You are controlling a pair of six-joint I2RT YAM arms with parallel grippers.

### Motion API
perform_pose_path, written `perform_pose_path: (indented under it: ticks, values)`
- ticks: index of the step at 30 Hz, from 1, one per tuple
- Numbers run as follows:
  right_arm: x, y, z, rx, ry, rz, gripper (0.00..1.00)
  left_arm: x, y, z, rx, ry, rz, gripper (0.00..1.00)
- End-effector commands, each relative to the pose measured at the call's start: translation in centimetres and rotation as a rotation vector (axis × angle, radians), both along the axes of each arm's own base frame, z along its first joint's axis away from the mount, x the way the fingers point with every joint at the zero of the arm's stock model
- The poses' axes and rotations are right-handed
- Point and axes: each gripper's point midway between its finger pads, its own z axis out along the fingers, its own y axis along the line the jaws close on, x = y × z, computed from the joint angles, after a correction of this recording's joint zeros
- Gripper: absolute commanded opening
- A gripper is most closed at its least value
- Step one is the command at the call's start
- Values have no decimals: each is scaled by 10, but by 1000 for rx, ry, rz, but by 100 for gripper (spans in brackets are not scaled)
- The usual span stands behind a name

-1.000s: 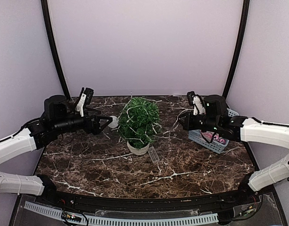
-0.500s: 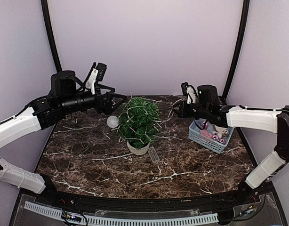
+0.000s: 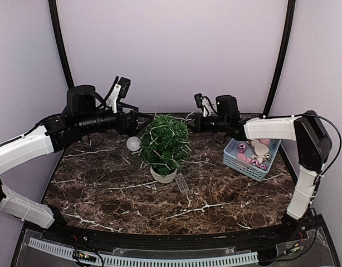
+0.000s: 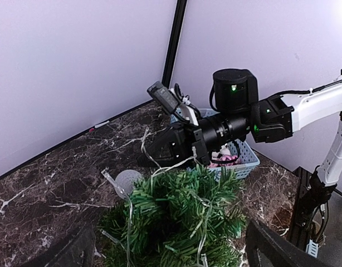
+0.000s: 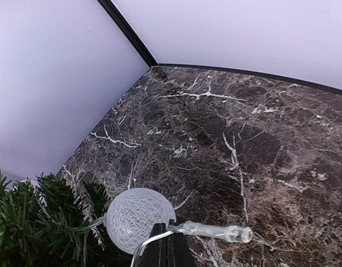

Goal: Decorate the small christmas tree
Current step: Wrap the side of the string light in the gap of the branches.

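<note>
Lavender walls are enclosing a dark brown, white-veined marble bench (image 3: 104, 189). From above, the small bushy green christmas tree (image 3: 164, 142) is standing upright in its pale round pot (image 3: 164, 176) at mid-bench, with a white woven ball (image 3: 132, 143) hanging at its left side. A blue slatted plastic basket (image 3: 238, 161) of pink and silver baubles (image 3: 253, 156) is sitting to the right. The white-and-black left arm (image 3: 26, 150) and right arm (image 3: 268, 129) are reaching in toward the treetop from either side.

From the left wrist, the left jaws are gaping wide and empty, with the tree lying between and below them. Opposite, the right jaws are pinching the thin white light string (image 4: 129, 217) that is trailing over the tree.

From the right wrist, the right jaws are pressing shut on that string, the ball touching them on the left.
</note>
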Motion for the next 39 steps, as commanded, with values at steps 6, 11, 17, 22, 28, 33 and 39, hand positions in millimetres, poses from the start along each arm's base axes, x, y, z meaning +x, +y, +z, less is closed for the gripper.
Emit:
perform_pose_path:
  ticks: [6, 11, 17, 22, 28, 33, 39]
  values:
    - [-3, 31, 18, 123, -33, 161, 0, 0, 17, 12, -60, -16, 27, 98]
    - [0, 23, 14, 66, -36, 120, 25, 3, 20, 8, -67, 0, 29, 98]
    - [-3, -5, 11, -52, -24, 23, 37, 3, 23, 7, -72, 1, 32, 98]
    - [-20, -34, 10, -143, -10, -28, 44, 4, 25, 7, -69, 0, 36, 98]
    - [-43, -62, 9, -192, 6, -59, 58, 3, 27, 10, -67, -7, 31, 98]
    - [-61, -64, 28, -102, -4, -21, 47, 5, 22, 18, -49, -32, 5, 98]
    - [-74, -52, 58, 23, -38, 76, 5, 6, -28, 44, 16, -95, -69, 96]
